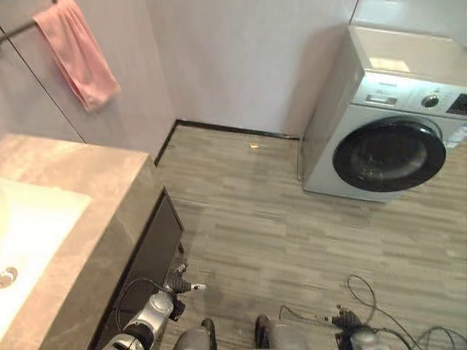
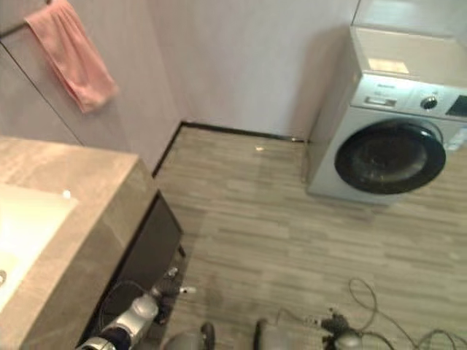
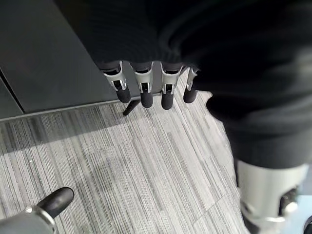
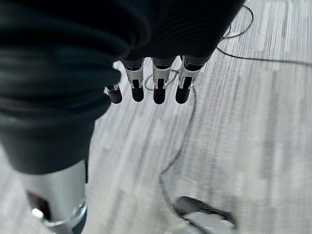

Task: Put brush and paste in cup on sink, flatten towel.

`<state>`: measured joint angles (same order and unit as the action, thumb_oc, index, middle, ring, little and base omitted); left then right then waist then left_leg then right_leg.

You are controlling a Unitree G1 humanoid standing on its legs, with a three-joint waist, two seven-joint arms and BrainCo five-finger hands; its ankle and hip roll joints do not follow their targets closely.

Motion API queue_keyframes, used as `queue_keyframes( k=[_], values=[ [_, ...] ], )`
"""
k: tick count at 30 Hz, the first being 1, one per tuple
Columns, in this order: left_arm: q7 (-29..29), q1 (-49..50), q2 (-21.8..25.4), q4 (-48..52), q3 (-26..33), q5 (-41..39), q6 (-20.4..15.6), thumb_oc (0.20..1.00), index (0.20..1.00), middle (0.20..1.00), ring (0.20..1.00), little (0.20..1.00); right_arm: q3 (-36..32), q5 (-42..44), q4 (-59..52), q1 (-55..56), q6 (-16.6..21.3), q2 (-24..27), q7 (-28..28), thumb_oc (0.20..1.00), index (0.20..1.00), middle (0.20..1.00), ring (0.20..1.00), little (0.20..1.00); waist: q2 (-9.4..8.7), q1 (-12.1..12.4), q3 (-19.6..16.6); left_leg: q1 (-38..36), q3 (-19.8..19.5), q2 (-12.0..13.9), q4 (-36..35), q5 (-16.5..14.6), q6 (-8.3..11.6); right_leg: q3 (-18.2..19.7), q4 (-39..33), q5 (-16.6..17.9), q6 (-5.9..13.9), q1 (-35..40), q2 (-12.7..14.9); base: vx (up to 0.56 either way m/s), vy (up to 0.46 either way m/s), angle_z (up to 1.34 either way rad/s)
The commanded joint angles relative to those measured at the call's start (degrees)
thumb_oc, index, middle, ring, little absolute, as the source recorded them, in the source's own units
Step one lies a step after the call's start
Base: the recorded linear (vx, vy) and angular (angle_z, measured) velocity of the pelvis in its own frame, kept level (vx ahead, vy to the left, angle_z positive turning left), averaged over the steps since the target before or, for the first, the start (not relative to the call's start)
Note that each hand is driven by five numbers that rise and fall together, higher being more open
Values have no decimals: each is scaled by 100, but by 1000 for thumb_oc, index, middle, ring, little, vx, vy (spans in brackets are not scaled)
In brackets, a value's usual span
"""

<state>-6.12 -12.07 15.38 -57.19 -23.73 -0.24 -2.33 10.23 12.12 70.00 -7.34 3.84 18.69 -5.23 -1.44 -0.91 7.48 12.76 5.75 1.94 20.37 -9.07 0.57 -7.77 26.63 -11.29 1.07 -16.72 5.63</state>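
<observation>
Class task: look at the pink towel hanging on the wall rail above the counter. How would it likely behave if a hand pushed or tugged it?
The pink towel hangs in soft folds from the rail, so it is probably floppy and would give rather than resist a push. It looks bunched and draped loosely over the rail, so a sideways tug might slide it along or off. It seems thin, so likely light.

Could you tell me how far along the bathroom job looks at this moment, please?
Nothing looks done yet. The pink towel hangs bunched from the wall rail, not flattened. Both the left hand and the right hand hang open over the floor, holding nothing. The sink sits beside the robot; brush, paste and cup are out of view, so every step remains.
</observation>
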Motion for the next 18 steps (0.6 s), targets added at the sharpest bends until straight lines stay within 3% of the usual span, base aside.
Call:
queue_keyframes(
  k=[1,9,10,11,14,15,17,18],
  values=[
    [-230,-37,-80,93,151,-258,-102,1000,1000,1000,1000,1000,117,406,-224,-48,277,128,-123,1000,1000,1000,1000,1000,15,66,-84,-43,-154,-97,179,-52,-110,-112,-350,134,352,523,36,28,21,-3],
    [-212,164,-28,208,180,-304,-190,1000,1000,1000,1000,1000,328,381,-743,79,328,79,-51,1000,1000,1000,1000,1000,50,43,6,-338,-38,-370,-258,-28,-277,175,-452,317,539,579,166,94,124,-9],
    [-280,263,21,303,207,-169,-191,1000,1000,1000,1000,1000,357,299,-817,211,313,62,-23,1000,1000,1000,1000,1000,101,16,8,-684,63,-558,-774,70,-409,401,-30,937,699,369,314,173,356,-25],
    [-269,323,59,396,250,-199,-194,1000,1000,1000,1000,1000,395,167,-877,247,278,78,-28,1000,1000,1000,1000,1000,153,-3,48,-862,162,-577,-1024,137,-456,382,343,1139,700,158,367,172,355,-47],
    [-260,362,100,543,286,-231,-190,1000,1000,1000,1000,1000,371,143,-938,285,266,92,-38,1000,1000,1000,1000,1000,169,-25,67,-951,182,-577,-1108,128,-470,447,437,1134,709,8,319,132,98,-47],
    [-283,362,163,739,396,-409,-224,1000,1000,1000,1000,1000,251,230,-1142,418,307,121,5,1000,1000,1000,1000,1000,140,-160,136,-1017,99,-669,-1072,20,-455,530,3,990,634,-357,-28,230,35,-57],
    [-288,291,143,642,415,-441,-247,1000,1000,1000,1000,1000,254,248,-1078,442,340,167,8,1000,1000,1000,1000,1000,73,-313,208,-1167,15,-801,-999,-270,-432,564,-761,1244,645,-797,-76,322,3,-15],
    [-288,288,138,637,415,-440,-250,1000,1000,1000,1000,1000,254,249,-1075,440,342,170,8,1000,1000,1000,1000,1000,93,-316,214,-1173,9,-784,-984,-292,-431,551,-768,1240,644,-780,-89,300,-23,8]
  ],
)
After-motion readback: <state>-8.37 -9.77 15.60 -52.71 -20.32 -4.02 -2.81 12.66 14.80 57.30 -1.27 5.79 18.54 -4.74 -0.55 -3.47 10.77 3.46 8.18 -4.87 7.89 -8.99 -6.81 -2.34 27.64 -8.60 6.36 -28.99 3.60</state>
